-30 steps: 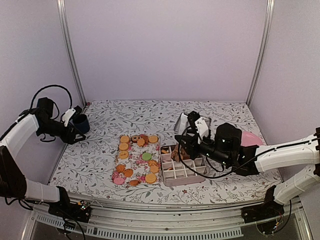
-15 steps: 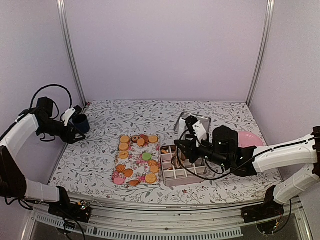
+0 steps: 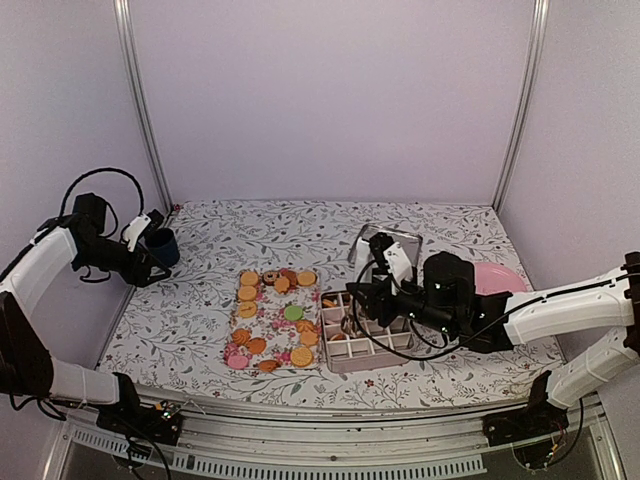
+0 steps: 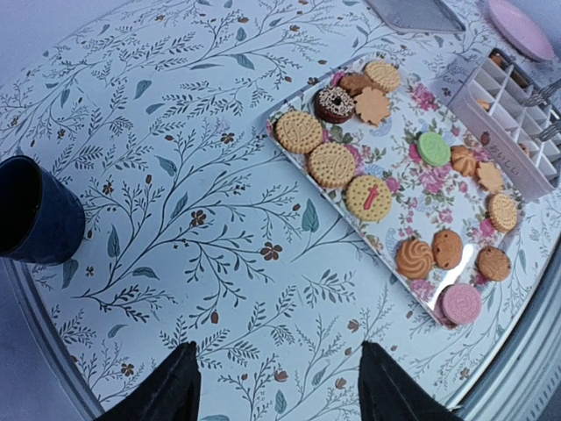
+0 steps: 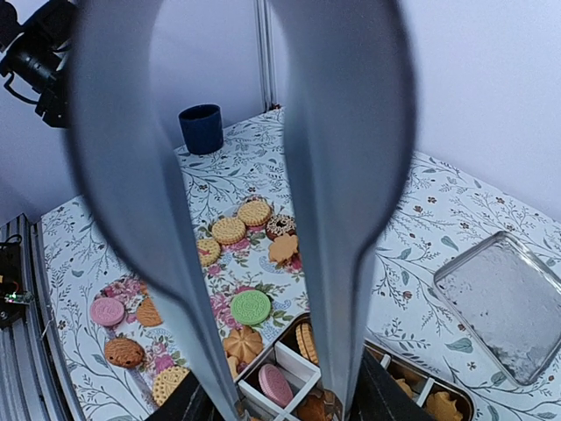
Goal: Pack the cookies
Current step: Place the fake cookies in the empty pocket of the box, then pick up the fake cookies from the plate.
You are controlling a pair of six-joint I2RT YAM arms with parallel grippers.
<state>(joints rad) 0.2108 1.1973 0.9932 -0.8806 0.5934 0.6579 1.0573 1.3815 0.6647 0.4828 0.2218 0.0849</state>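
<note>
Hands of a two-armed robot over a floral worktop (image 3: 200, 300). The right hand (image 5: 279, 405) reaches out over a white divided box (image 3: 372, 364), holding grey tongs with their arms spread apart with nothing pinched between them. The tongs come down on either side of a compartment that holds a pink cookie. A ribbed tan cookie stands on edge in the next compartment, and more tan ones lie in compartments to the right. Most compartments look bare from above.

Just to the left of the box, touching or nearly touching its side, lies a long flowered tray (image 3: 262, 312). The cookies (image 4: 368, 197) are scattered over it. Most are round and orange-tan, with one green, a pink one at the near end and a few dark brown ones. Behind the box lies a shallow shiny metal lid or tin (image 5: 508, 303), and to the right of the arm a pink plate (image 3: 505, 277).

The left hand (image 4: 279, 377) hovers over the far left edge of the worktop, well apart from the tray, its fingers spread wide and holding nothing. A dark blue cup (image 4: 35, 210) stands upright just beside it.
</note>
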